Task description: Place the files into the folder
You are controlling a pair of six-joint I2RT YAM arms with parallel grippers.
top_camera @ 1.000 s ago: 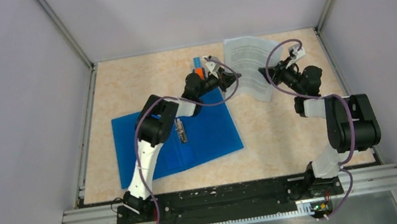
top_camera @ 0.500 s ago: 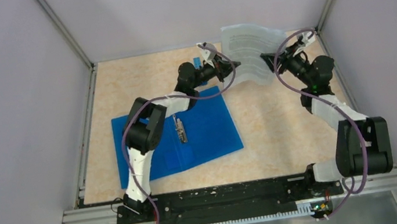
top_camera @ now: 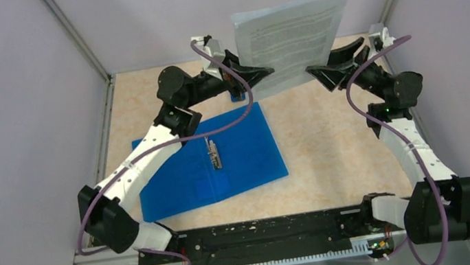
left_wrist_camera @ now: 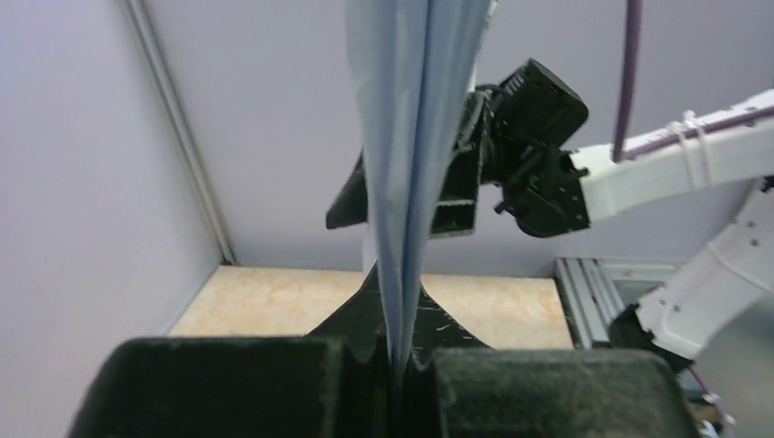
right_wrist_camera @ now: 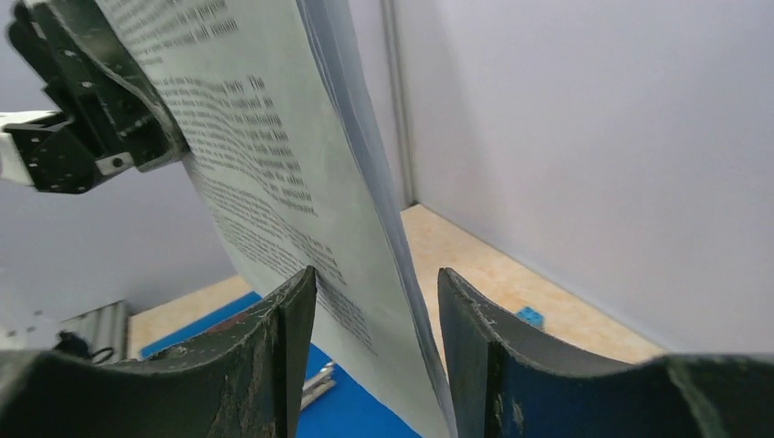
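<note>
The files (top_camera: 291, 34) are a thin stack of printed white sheets, held upright high above the back of the table. My left gripper (top_camera: 264, 73) is shut on their lower left edge; the left wrist view shows the sheets (left_wrist_camera: 411, 137) pinched edge-on between its jaws (left_wrist_camera: 400, 365). My right gripper (top_camera: 315, 71) is at their lower right corner. In the right wrist view its jaws (right_wrist_camera: 376, 274) stand wide apart with the sheets (right_wrist_camera: 274, 164) passing between them. The blue folder (top_camera: 243, 159) lies open and flat on the table below, its metal clip (top_camera: 214, 155) showing.
A small blue-and-orange object (top_camera: 235, 95) sits behind the folder, partly hidden by the left arm. Grey walls close the table on three sides. The right wrist view shows the folder (right_wrist_camera: 365, 411), its clip (right_wrist_camera: 315, 383) and a small blue piece (right_wrist_camera: 529, 317) on the table.
Both arms have risen and carried the files up from near the table to an upright position high above it. The sheets have hardly shifted to the left or right in the top view.
</note>
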